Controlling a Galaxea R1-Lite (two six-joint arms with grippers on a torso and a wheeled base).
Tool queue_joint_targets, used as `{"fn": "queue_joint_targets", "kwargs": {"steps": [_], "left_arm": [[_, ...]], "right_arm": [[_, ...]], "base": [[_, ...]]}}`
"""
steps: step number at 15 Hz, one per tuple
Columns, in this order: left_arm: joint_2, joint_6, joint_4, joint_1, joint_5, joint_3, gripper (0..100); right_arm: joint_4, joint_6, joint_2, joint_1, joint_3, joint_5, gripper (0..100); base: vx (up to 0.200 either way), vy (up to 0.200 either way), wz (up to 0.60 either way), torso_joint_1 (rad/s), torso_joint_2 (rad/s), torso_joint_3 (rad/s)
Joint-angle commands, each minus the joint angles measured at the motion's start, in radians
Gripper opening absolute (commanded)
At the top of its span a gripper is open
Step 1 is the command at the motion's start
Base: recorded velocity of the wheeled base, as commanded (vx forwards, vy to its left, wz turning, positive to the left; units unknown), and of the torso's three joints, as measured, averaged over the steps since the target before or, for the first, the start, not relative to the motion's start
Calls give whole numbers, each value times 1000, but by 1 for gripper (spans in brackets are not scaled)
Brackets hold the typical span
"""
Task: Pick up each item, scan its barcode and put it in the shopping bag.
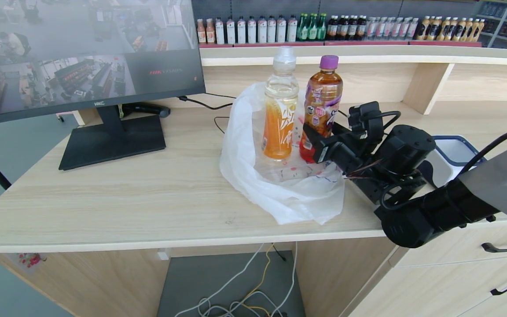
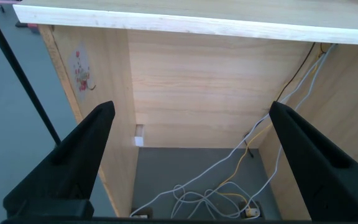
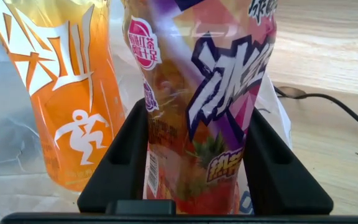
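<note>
Currently in hand: purple-capped bottle (image 1: 324, 101), upright, base resting on the shopping bag (image 1: 244, 171) spread over the surface (image 1: 148, 193).
Right gripper (image 3: 196, 112): clenched low round that bottle, one finger on each side of the label.
Left gripper (image 2: 191, 109): released, jaws wide, hanging below the edge of the surface, well apart from the work.
Neighbour: orange bottle (image 1: 280, 119), upright on the same bag, just beside the held one, seemingly not touching.
Step, as judged: either setting the bottle down in the bag or lifting it for scanning; cannot tell which.
If setting down: seat the base flat on the film before letting go; open slowly, then draw straight back along the fingers, away from the orange bottle.
If lifting: go straight up first; keep upright and avoid quick swings, given a low hold on a tall, probably top-heavy bottle.
Risk: thin film catching on a finger, dragging along and toppling either bottle.
Bag: lying flattened and open rather than standing, so probably little side support for tall bottles.
</note>
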Motion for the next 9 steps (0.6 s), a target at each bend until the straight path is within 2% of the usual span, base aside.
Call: {"fn": "queue_joint_targets", "kwargs": {"steps": [1, 9], "left_arm": [[0, 0, 0, 0, 0, 0, 100], [0, 0, 0, 0, 0, 0, 100]], "right_arm": [[-1, 0, 2, 2, 7, -2, 0], [-10, 2, -5, 0, 14, -16, 0]], "base": [[0, 0, 0, 0, 0, 0], [0, 0, 0, 0, 0, 0]]}}
